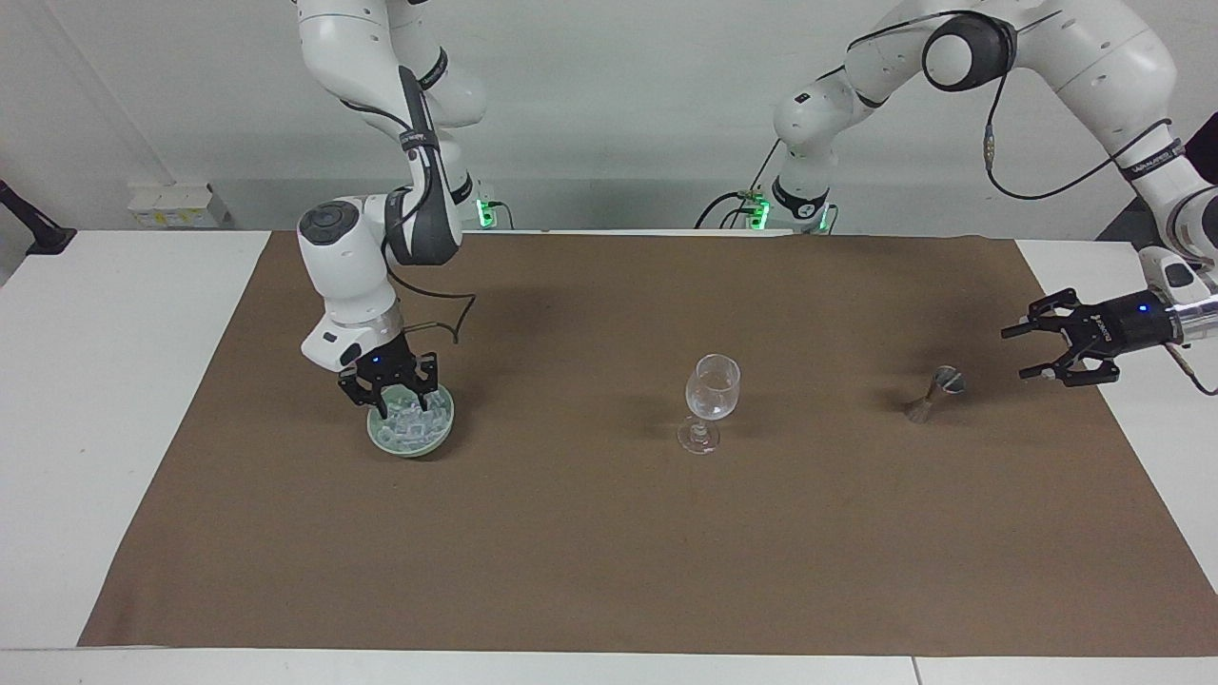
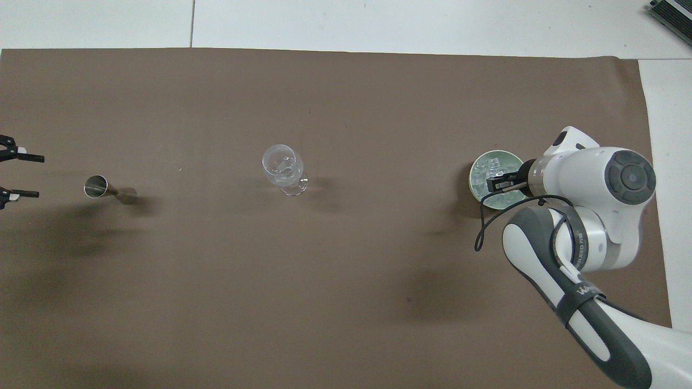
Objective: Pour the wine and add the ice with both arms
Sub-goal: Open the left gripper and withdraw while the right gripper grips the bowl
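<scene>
My hands work over a broad white surface (image 1: pixel 114 400) covered by a large brown paper sheet (image 1: pixel 609 552). A plain pale grey wall (image 1: pixel 609 105) rises at my back, a small white socket box (image 1: pixel 171 205) low on it near my right base.
</scene>
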